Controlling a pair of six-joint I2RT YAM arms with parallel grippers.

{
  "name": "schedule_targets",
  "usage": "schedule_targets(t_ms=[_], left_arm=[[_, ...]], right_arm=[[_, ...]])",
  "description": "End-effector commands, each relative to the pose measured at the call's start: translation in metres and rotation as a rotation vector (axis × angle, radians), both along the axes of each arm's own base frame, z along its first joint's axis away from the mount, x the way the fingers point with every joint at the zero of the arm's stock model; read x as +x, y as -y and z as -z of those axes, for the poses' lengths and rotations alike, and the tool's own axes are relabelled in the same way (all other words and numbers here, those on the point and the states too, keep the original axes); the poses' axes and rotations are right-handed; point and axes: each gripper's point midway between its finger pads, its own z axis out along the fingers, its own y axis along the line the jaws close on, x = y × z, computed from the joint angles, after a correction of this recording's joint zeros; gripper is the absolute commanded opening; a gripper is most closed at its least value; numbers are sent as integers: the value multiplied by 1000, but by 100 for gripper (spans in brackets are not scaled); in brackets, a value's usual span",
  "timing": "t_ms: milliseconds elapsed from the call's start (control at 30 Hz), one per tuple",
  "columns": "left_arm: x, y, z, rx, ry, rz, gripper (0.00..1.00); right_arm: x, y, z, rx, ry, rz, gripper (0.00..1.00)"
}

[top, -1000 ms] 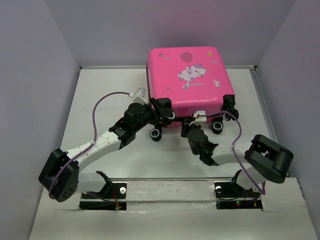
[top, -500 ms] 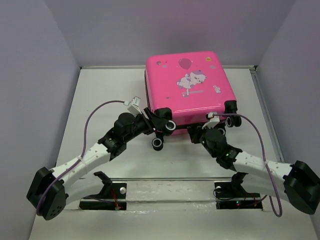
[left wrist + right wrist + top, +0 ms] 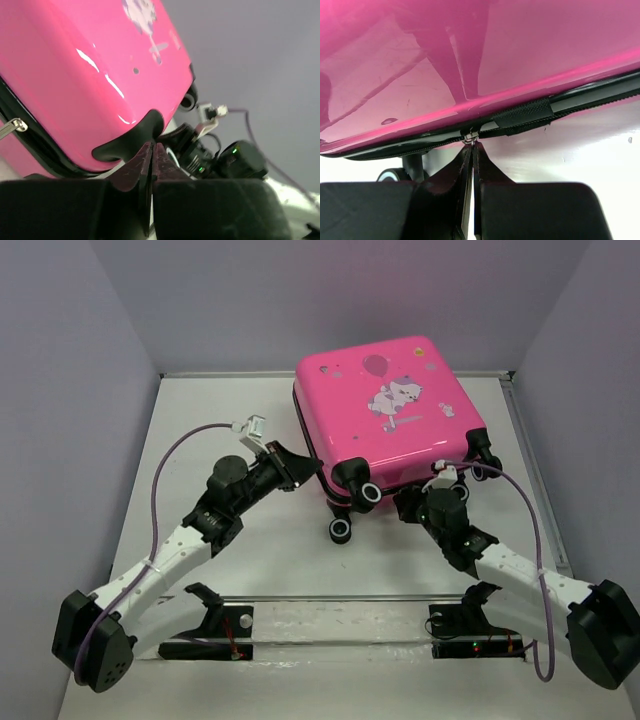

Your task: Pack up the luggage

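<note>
**Item:** luggage [image 3: 385, 415], hot-pink hard shell w/ cartoon print [image 3: 400, 395] on top face. It lies flat on the white worktop [image 3: 330, 570] towards the far side, lid up. It is turned askew, so one corner points at the arm bases. Black wheels [image 3: 341, 531] sit at that near corner and along the near-right edge. Whether the zip is fully run round: cannot tell.

**Left tool** [image 3: 151, 150]: positioned at the luggage's near-left side, just off the lower shell edge.
- Fingers are pressed together w/ nothing between them.
- Contact w/ shell: cannot tell.
- In the wrist view a side pull [image 3: 12, 126], small and metal, hangs from the black seam. It is left of the tool and apart from it.

**Right tool** [image 3: 471, 150]: positioned at the luggage's near-right edge, right of the near corner.
- Fingers are together, tips pinched on the front zip pull [image 3: 470, 136], which sits on the black zip trim [image 3: 600, 95].
- A black fabric tab [image 3: 522, 116] crosses the trim just right of that pull.
- One wheel shows below the trim, left of the tool.

**Other:** purple cable [image 3: 165, 465] loops off the left arm, well apart from the luggage.
</note>
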Motion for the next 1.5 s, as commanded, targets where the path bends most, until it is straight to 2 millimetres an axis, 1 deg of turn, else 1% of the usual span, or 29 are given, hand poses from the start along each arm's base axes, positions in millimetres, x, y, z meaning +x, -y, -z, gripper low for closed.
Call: schedule_targets(t_ms=[0, 33, 67, 133, 200, 267, 367, 400, 467, 500, 533, 567, 600, 633, 667, 767, 800, 833, 933, 1033, 1133, 1233, 1267, 1300, 1333, 1367, 1400, 1433, 1467], left_arm=[[-18, 33, 4, 179, 63, 177, 28], [-32, 45, 14, 237, 48, 214, 62], [-40, 51, 19, 263, 55, 232, 74], [-56, 60, 27, 315, 50, 258, 90], [-59, 59, 28, 326, 42, 240, 95], [-56, 54, 35, 348, 17, 199, 98], [-50, 51, 47, 386, -24, 165, 99], [-48, 52, 53, 400, -39, 164, 99], [-46, 58, 55, 395, -47, 175, 99], [-45, 63, 61, 404, -60, 186, 99], [-44, 67, 61, 399, -62, 196, 99], [-43, 73, 56, 380, -53, 213, 99], [-41, 78, 61, 389, -62, 219, 99], [-39, 81, 60, 382, -62, 224, 99], [-38, 87, 52, 351, -50, 234, 99], [-35, 97, 50, 314, -57, 245, 99], [-34, 99, 55, 313, -79, 246, 99], [-33, 101, 57, 311, -87, 245, 99], [-30, 103, 65, 311, -113, 233, 99], [-27, 104, 67, 301, -132, 214, 96], [-22, 105, 64, 279, -130, 193, 93], [-13, 94, 54, 232, -103, 106, 73], [-12, 89, 57, 226, -102, 82, 55], [-13, 83, 47, 201, -79, 65, 43], [-9, 76, 43, 192, -67, 22, 34], [-5, 69, 44, 192, -62, -22, 18], [-5, 63, 37, 175, -48, -40, 12], [-2, 58, 38, 176, -45, -66, 6], [-3, 56, 33, 167, -36, -73, 6]], right_arm=[[-8, -18, 16, 2, -35, -125, 7], [-8, -22, 16, 1, -37, -144, 7], [-7, -23, 16, -1, -37, -152, 7], [-5, -29, 11, 12, -24, -175, 7], [-4, -32, 9, 14, -17, -182, 7], [-3, -35, 5, 10, -10, -193, 7], [-1, -36, 3, 2, -3, -197, 7], [-2, -39, 3, -1, -3, -204, 7], [0, -39, 5, -9, -9, -202, 7], [-1, -42, 5, -12, -6, -212, 7], [0, -42, 5, -12, -4, -208, 7], [1, -43, 6, -18, -7, -208, 7], [1, -47, 5, -18, -3, -217, 7], [0, -49, 5, -21, -5, -223, 7], [1, -49, 7, -26, -7, -219, 7], [-2, -58, 5, -33, 0, -236, 7], [-3, -60, 6, -36, -1, -241, 7], [-2, -60, 7, -36, -1, -235, 7], [-6, -69, 7, -47, 3, -249, 7], [-8, -76, 9, -64, 1, -256, 7], [-9, -82, 9, -69, 3, -258, 7], [-8, -80, 12, -69, -1, -246, 7], [-9, -78, 10, -63, 5, -240, 7], [-9, -77, 10, -61, 5, -236, 7], [-11, -75, 12, -63, 3, -231, 8], [-11, -72, 12, -65, 4, -221, 12], [-11, -70, 9, -59, 8, -210, 15], [-11, -67, 11, -69, 4, -199, 20], [-10, -66, 10, -71, 5, -193, 24]])
